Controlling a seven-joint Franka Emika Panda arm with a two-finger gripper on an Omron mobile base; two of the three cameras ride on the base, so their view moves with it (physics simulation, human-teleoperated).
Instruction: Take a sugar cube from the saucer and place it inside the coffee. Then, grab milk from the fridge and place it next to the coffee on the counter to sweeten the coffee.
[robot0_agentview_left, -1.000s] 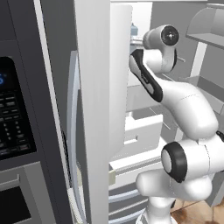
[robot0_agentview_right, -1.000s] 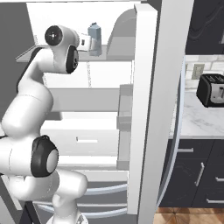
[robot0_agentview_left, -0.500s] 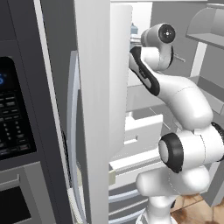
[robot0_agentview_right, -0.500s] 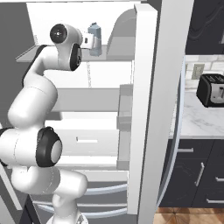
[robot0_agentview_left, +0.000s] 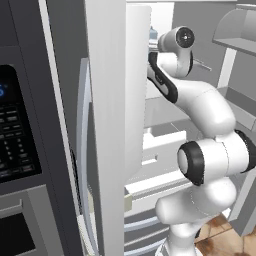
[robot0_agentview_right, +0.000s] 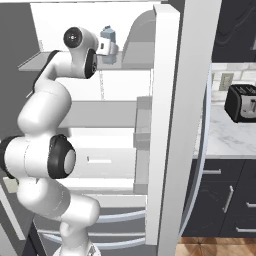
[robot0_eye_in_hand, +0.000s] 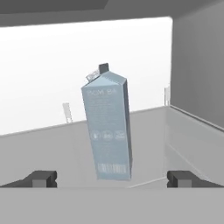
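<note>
Open end effector (robot0_eye_in_hand: 111, 178) facing the milk (robot0_eye_in_hand: 107, 127) on an upper shelf (robot0_eye_in_hand: 52, 148) of the fridge (robot0_agentview_right: 170, 125).

In the hand view the two finger tips (robot0_eye_in_hand: 41, 178) stand wide apart, with the carton upright on the grey shelf just ahead of them and between their lines; nothing lies between the tips and the carton. Behind the carton is the bright white back wall, to its right a grey side wall. From the right base view the milk (robot0_agentview_right: 108, 45) sits just beyond the wrist, more white shelves run below, and past the open door a marble bench (robot0_agentview_right: 227, 137) carries a black toaster (robot0_agentview_right: 241, 102) over dark drawers. In the left base view the fridge door (robot0_agentview_left: 107, 125) hides much of the interior beside a dark panel (robot0_agentview_left: 17, 130).
</note>
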